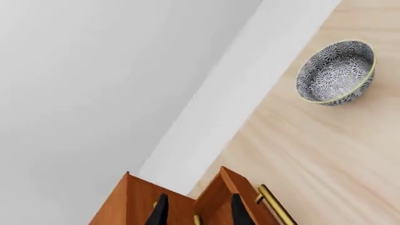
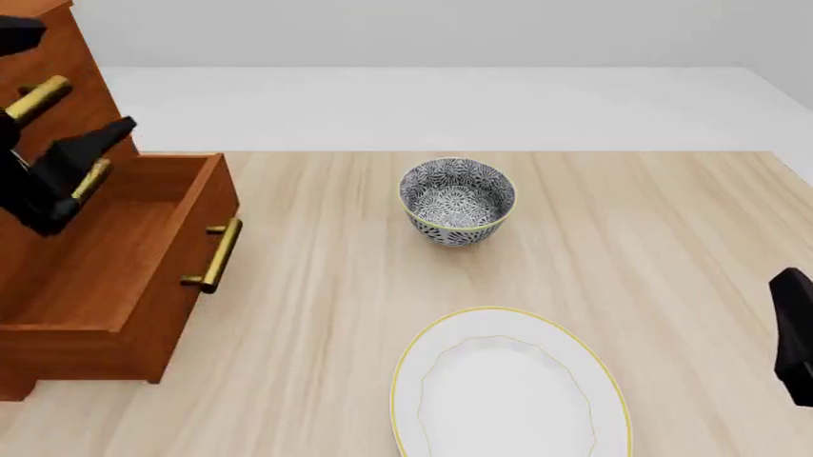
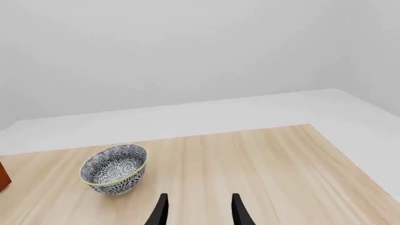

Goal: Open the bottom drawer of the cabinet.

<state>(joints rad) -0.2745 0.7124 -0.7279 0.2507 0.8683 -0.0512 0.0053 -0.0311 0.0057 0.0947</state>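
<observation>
I am holding my left gripper (image 1: 196,211) apart above the cabinet (image 2: 38,114), its bottom drawer (image 2: 121,257) standing pulled out.

The cabinet (image 2: 51,57) is cut by the front view's left edge, so its upper drawers show only partly. The plate (image 2: 508,390) runs past the bottom edge. The right arm (image 2: 794,333) is mostly outside the frame.

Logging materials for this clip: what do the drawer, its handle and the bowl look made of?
Drawer: reddish-brown wood, smooth finish, faint grain visible. Handle: brass-like metal, a shiny golden bar. Bowl: probably glazed ceramic, with a dark-and-white floral pattern and a pale yellowish rim.
</observation>
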